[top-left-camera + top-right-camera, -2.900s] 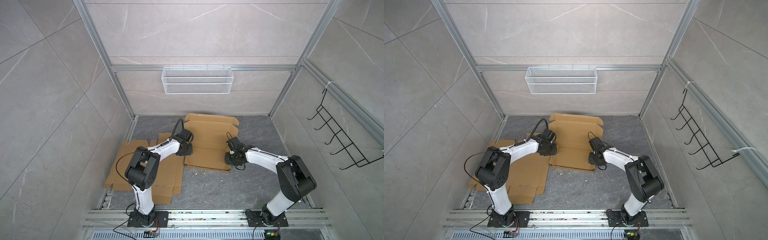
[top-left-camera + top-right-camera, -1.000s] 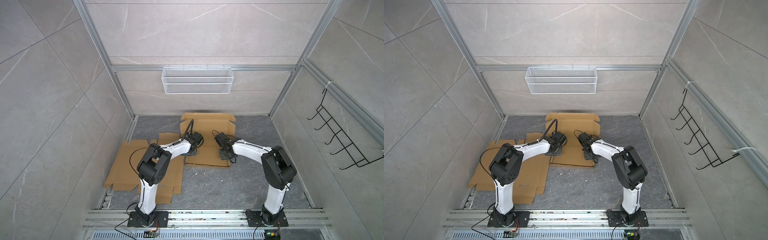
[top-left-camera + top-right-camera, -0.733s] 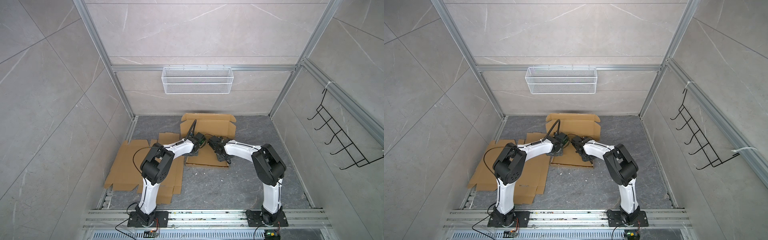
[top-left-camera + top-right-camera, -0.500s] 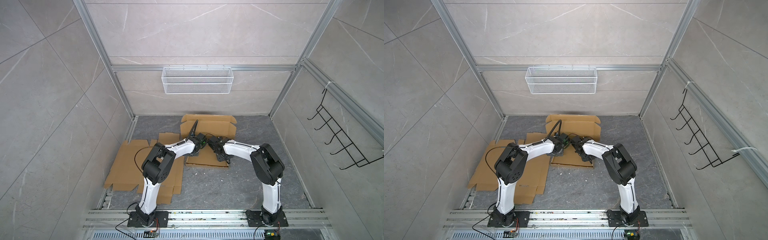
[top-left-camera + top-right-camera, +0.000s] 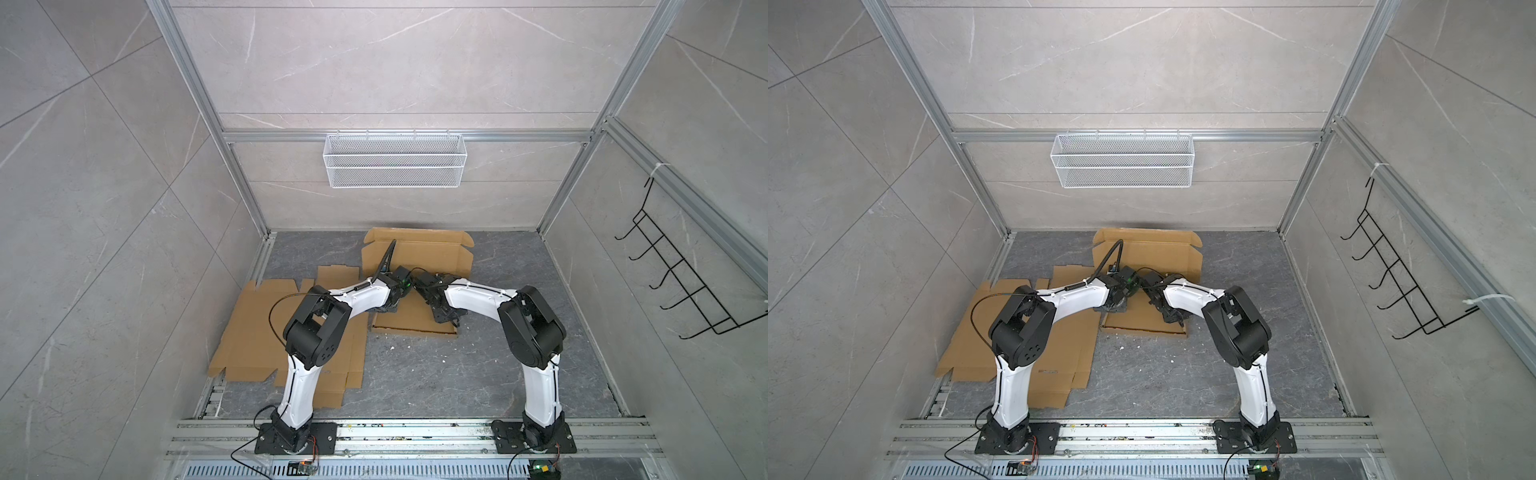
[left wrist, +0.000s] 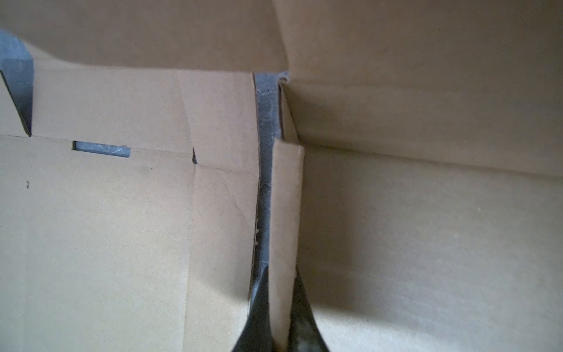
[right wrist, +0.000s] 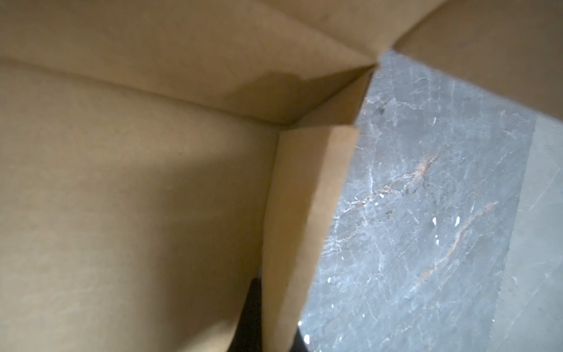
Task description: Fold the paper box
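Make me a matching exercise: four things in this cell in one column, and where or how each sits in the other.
1. wire basket
2. hook rack
3. flat cardboard sheets
4. paper box

A. lying flat, unfolded
B. hung on the back wall
C. partly folded, side flaps raised
D. mounted on the right-hand wall

Pairs: 1-B, 2-D, 3-A, 4-C

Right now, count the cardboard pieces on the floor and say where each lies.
3. A half-folded box at the back middle; a flat sheet at the left; a second sheet overlapping its right side. More may be stacked underneath, hidden.
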Tool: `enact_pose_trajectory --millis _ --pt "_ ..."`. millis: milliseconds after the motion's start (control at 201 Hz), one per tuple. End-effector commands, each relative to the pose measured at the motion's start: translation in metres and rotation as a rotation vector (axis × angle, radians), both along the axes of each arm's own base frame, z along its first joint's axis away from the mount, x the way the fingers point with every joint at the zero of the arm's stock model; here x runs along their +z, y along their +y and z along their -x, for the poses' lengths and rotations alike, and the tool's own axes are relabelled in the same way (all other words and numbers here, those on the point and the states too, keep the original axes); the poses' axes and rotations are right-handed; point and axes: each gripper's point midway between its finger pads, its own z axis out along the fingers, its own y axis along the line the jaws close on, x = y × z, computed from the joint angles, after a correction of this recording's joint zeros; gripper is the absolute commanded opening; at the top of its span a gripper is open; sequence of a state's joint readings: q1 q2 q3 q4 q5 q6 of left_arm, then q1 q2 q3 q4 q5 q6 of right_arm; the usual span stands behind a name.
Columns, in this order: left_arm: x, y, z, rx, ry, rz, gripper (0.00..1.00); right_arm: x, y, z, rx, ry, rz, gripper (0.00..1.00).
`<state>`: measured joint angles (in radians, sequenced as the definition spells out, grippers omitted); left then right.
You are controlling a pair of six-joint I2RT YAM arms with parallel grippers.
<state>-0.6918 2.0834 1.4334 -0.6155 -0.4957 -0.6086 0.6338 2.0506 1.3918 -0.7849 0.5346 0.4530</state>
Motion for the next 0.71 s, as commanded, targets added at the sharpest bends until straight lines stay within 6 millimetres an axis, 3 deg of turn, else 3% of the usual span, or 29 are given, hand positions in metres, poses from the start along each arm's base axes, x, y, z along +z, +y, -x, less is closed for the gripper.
enact_pose_trajectory --millis 0,119,294,458,702 --pt "-0.08 0.018 0.045 0.019 0.215 -0.077 0.0 -0.031 0.012 0.022 0.029 0.104 -0.009 0.0" --pt "-0.074 0.017 0.045 0.012 0.212 -0.051 0.0 -0.015 0.018 0.017 0.037 0.063 -0.105 0.0" --pt "-0.062 0.017 0.046 0.011 0.207 -0.014 0.0 0.017 0.013 0.01 0.023 0.035 -0.235 0.21" --pt "-0.056 0.019 0.046 0.012 0.2 -0.017 0.0 0.044 0.011 0.006 0.025 0.009 -0.339 0.32" --pt "-0.059 0.02 0.047 0.014 0.21 -0.022 0.0 0.058 0.01 0.007 0.007 -0.002 -0.422 0.4"
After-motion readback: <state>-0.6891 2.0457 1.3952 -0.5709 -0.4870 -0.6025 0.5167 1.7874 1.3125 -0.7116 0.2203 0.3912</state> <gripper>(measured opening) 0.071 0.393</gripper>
